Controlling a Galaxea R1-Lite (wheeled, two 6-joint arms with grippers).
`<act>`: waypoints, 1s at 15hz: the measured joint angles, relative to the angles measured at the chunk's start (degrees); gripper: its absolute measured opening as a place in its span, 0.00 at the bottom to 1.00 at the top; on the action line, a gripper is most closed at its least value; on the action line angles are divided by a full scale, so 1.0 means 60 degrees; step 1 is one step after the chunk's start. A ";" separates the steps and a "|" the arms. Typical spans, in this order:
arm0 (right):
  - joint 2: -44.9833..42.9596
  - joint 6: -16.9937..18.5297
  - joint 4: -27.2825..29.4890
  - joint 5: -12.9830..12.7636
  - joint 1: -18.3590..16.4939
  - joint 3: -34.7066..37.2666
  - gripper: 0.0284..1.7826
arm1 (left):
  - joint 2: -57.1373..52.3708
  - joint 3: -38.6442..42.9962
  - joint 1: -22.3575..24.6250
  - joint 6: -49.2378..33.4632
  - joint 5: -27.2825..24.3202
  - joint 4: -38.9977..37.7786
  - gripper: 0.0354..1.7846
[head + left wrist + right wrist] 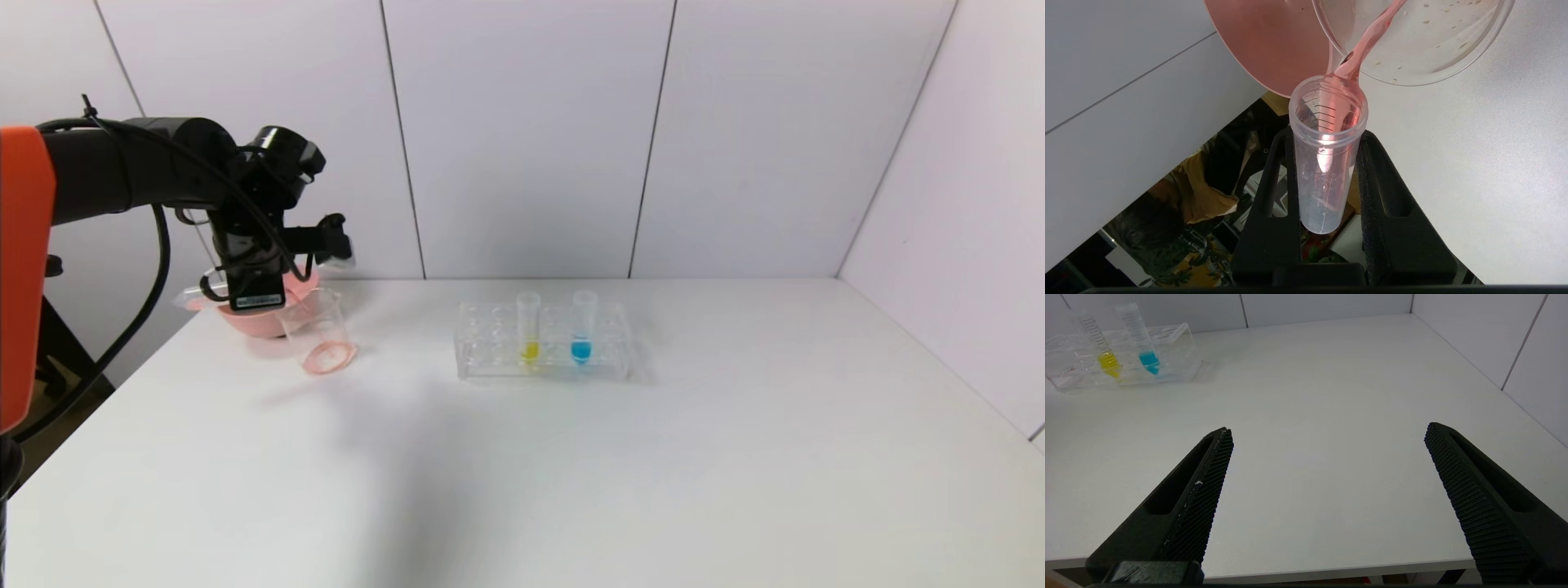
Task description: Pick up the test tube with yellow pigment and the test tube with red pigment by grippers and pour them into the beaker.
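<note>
We saw left gripper (pixel 1327 179) clamped on red-pigment test tube (pixel 1327 163), tipped, pouring red liquid into beaker (pixel 1425 49), pink bowl (pixel 1274 45) just beside, right gripper (pixel 1327 490) w/ jaws wide apart, parked over table (pixel 1310 416).

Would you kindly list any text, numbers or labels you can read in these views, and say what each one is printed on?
No text can be read in any view.
White label on the left pincer's wrist module: printed line, too small to read.
Test tube with red pigment, held in that pincer: graduation lines only, no legible numbers.
Test tube with yellow pigment and blue tube in the rack: scale marks, digits too blurred to read.
</note>
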 joint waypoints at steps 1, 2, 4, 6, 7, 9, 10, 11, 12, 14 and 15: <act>-0.0002 0.0000 0.0000 -0.0004 0.0000 0.0000 0.96 | 0.0020 0.0000 -0.0055 0.0000 0.0146 0.0000 0.22; -0.0002 0.0000 0.0000 0.0000 0.0000 0.0000 0.96 | 0.0043 0.0000 -0.0112 0.0012 0.0305 0.0004 0.22; -0.0002 0.0004 0.0000 0.0000 0.0000 0.0000 0.96 | 0.0083 -0.0004 -0.0199 0.0154 0.0794 0.0010 0.22; 0.0000 0.0004 0.0000 -0.0004 0.0000 0.0000 0.96 | 0.0098 -0.0004 -0.0272 0.0205 0.1290 0.0167 0.22; -0.0002 0.0004 0.0000 -0.0004 0.0000 0.0000 0.96 | 0.0102 -0.0004 -0.0317 0.0201 0.1483 0.0284 0.22; -0.0002 0.0004 0.0004 -0.0004 0.0000 0.0000 0.96 | 0.0102 0.0000 -0.0429 0.0205 0.1784 0.0423 0.22; 0.0000 0.0000 0.0000 -0.0004 0.0000 0.0000 0.96 | 0.0098 0.0018 -0.0498 0.0193 0.1806 0.0427 0.22; 0.0000 0.0000 0.0000 0.0004 0.0000 0.0000 0.96 | 0.0091 0.0018 -0.0575 0.0183 0.1810 0.0414 0.22; 0.0000 0.0004 0.0000 0.0000 0.0000 0.0000 0.96 | 0.0073 0.0018 -0.0644 0.0175 0.1806 0.0408 0.22; 0.0000 0.0000 0.0000 0.0000 0.0000 0.0000 0.96 | -0.0026 0.0047 -0.0725 0.0136 0.1806 0.0427 0.22; 0.0000 0.0004 0.0000 0.0000 0.0000 0.0000 0.96 | -0.0110 0.0073 -0.0717 0.0124 0.1814 0.0400 0.22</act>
